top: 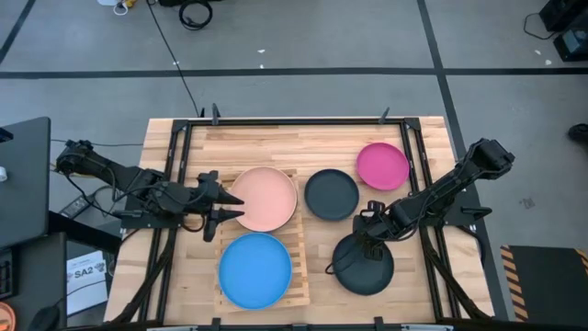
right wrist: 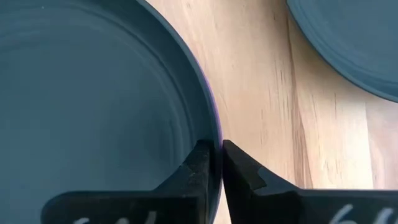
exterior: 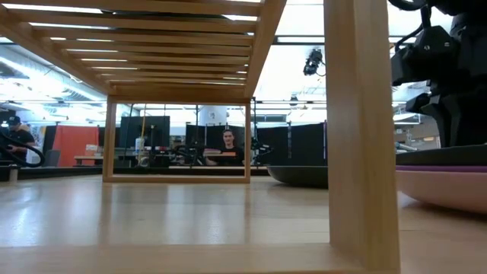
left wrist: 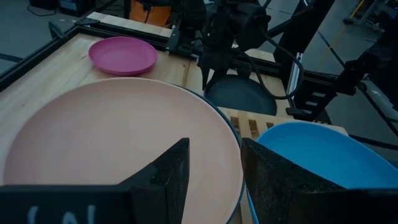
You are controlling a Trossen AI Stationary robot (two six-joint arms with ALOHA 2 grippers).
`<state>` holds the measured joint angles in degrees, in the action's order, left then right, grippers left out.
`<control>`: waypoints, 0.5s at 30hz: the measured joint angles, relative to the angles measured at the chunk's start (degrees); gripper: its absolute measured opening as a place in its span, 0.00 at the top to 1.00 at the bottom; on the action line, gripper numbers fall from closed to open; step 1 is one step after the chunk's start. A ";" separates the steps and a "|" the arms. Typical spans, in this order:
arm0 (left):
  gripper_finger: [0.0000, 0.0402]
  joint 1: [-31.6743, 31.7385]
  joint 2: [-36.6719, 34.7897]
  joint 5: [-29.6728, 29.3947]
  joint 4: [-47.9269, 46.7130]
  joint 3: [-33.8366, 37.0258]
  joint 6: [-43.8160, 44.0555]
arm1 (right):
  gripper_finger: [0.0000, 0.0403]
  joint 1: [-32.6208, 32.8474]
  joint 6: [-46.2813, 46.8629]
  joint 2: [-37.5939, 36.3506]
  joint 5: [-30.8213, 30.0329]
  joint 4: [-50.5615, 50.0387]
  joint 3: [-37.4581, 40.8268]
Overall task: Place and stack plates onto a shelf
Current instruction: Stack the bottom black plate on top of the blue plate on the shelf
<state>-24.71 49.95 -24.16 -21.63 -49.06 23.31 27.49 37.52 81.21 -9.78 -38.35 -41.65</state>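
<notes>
A salmon pink plate lies on a teal one on the far half of the slatted shelf. A blue plate lies on the near half. On the tabletop are a dark grey plate, a magenta plate and, near right, another dark grey plate on a purple one. My right gripper is shut on that plate's far rim. My left gripper stands open at the salmon plate's left rim; whether it touches, I cannot tell. My right gripper pinches the far rim of the near dark grey plate. One finger is inside the plate's hollow and the other is outside. The fingers come steeply from above. The plate lies flat on the purple plate, whose edge shows under the rim.
The shelf's wooden legs and slats fill the low view, with the stacked plates at its right. A black metal frame runs around the plank tabletop. Bare planks lie along the table's far edge.
</notes>
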 joint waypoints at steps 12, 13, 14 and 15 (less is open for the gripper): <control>0.63 0.00 0.00 0.00 -0.02 0.00 0.00 | 0.92 0.00 -0.50 0.11 0.57 -4.25 -4.40; 0.63 0.00 0.00 0.00 -0.02 0.00 0.00 | 0.92 0.00 -0.68 0.11 0.57 -5.23 -5.25; 0.63 0.00 0.00 0.00 -0.02 0.00 0.00 | 0.92 0.00 -0.94 0.11 0.55 -6.10 -6.04; 0.63 0.00 0.00 0.00 -0.02 0.00 0.00 | 0.92 0.00 -1.18 0.11 0.55 -6.87 -6.75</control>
<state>-24.71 49.95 -24.16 -21.65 -49.06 23.31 27.49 36.33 81.32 -9.23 -45.22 -48.40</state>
